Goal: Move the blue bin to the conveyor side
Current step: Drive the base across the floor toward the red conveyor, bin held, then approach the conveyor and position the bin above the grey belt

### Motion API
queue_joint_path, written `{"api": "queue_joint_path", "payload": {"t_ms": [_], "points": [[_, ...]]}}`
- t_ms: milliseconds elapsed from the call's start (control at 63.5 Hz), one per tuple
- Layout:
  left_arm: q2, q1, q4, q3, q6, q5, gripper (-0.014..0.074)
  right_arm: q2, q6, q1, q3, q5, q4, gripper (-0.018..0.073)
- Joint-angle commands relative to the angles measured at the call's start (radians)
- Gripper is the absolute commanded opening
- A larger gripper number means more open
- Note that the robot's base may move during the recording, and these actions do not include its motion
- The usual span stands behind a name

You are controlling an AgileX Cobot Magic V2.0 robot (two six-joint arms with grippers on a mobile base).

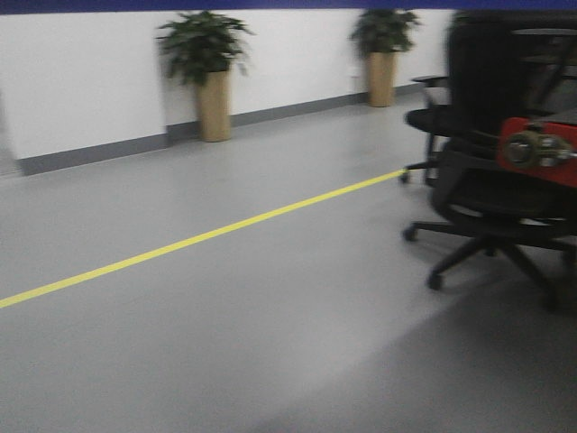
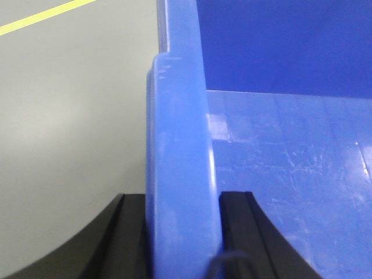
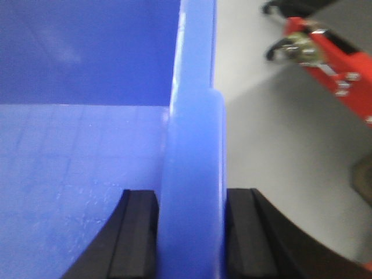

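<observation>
Blue bin, stiff, glossy, probably slippery; left gripper and right gripper each closed tight on its thick rim.

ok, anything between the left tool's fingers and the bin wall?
Nothing. In the left wrist view the left tool has its black fingers pressed straight against both faces of the blue bin rim, with no gap or padding visible.
</observation>
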Motion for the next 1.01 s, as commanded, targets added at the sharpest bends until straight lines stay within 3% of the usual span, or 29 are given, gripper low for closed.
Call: {"api": "queue_joint_path", "payload": {"t_ms": [0,992], "points": [[-0.019,-0.002,0.047,-0.015,0.005,-0.088,-0.0017,-0.021,-0.017,-0.005,-0.014,-0.093,-0.063,-0.0081],[-0.019,-0.002,0.049,-0.015,0.005,-0.088,-0.0017,-0.021,-0.017,-0.005,-0.014,-0.093,-0.063,-0.0081]]}}
